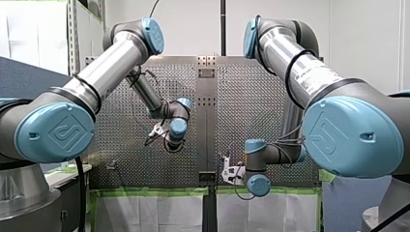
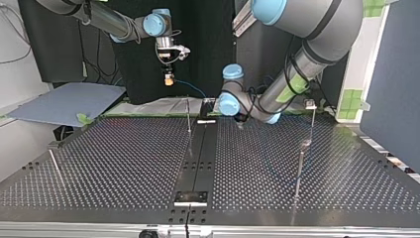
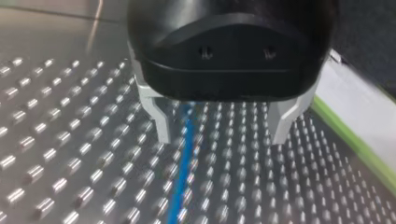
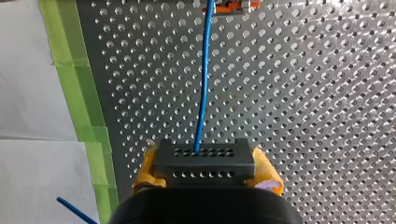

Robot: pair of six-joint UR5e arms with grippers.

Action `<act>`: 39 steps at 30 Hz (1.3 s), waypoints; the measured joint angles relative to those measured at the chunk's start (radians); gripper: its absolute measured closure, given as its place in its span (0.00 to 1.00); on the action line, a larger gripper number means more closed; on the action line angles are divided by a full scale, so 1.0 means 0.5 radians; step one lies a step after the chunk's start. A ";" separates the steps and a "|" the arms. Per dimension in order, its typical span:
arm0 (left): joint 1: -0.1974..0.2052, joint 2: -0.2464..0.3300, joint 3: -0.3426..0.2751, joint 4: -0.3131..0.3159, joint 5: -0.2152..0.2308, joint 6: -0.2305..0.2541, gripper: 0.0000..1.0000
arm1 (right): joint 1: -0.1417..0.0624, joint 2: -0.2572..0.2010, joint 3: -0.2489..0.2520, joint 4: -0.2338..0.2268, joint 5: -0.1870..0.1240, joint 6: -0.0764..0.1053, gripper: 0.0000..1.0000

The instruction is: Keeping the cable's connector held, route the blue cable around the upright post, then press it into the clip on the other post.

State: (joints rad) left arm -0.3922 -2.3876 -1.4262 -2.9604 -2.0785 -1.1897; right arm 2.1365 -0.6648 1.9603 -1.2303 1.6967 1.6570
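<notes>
Right tool (image 4: pixel 205 175) pinching dark connector (image 4: pixel 204 158) between yellow pads (image 4: pixel 267 176), raised over surface (image 4: pixel 303 116). Blue cable (image 3: pixel 184 177) running under left tool (image 3: pixel 222 135), spread wide, nothing gripped, cable lying off-centre. Risks: left tool closing beside cable and missing it; cable pulling taut, dragging connector loose.

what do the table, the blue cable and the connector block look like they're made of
Table: bare metal, likely steel or aluminium; it shines and is drilled with even holes. Blue cable: smooth plastic or rubber jacket, with a slight gloss. Connector: matt dark grey, probably moulded plastic, with rows of small holes.
</notes>
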 joint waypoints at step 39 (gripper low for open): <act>-0.217 -0.064 0.000 -0.077 0.431 -0.304 0.00 | 0.003 0.000 0.001 -0.019 -0.115 0.001 1.00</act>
State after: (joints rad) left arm -0.5005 -2.4196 -1.4262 -2.9992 -1.8629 -1.3419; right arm 2.1381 -0.6650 1.9605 -1.2399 1.6394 1.6573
